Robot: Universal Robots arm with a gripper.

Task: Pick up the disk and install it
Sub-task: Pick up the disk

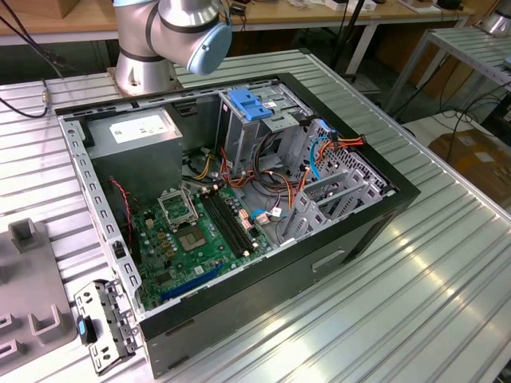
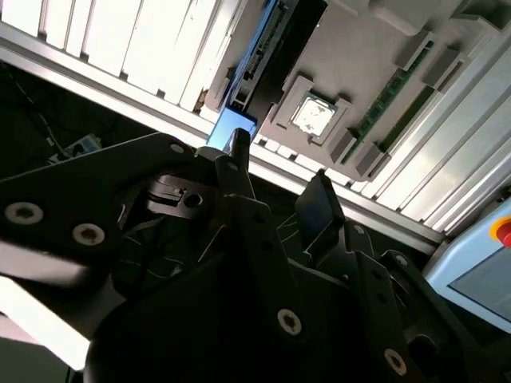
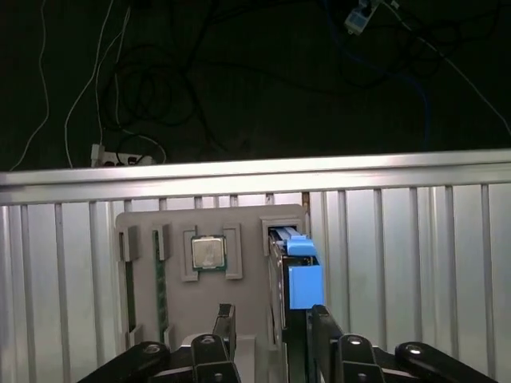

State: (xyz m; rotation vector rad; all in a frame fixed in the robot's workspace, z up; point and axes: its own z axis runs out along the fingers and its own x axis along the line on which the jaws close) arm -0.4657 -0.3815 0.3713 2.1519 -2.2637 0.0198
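Observation:
The disk (image 3: 303, 275) stands on edge in a slot of a grey holder tray (image 3: 247, 219), with its blue carrier facing out. My gripper (image 3: 271, 325) hovers just above it, open, one finger on each side of the disk's upper edge and nothing clamped. In the second wrist view the disk's blue end (image 2: 237, 126) peeks out just past the tip of one finger (image 2: 233, 152) of the gripper (image 2: 278, 169). In the exterior view the open computer case (image 1: 375, 219) lies on the table, with its grey drive cage (image 1: 267, 132) carrying a blue bracket (image 1: 250, 104).
The holder tray also carries a processor chip (image 3: 209, 254) and memory sticks (image 3: 160, 279). The table's edge (image 3: 239, 171) runs just beyond the tray, with dark floor and cables past it. Inside the case lie a motherboard (image 1: 196, 231) and loose cables (image 1: 319, 155).

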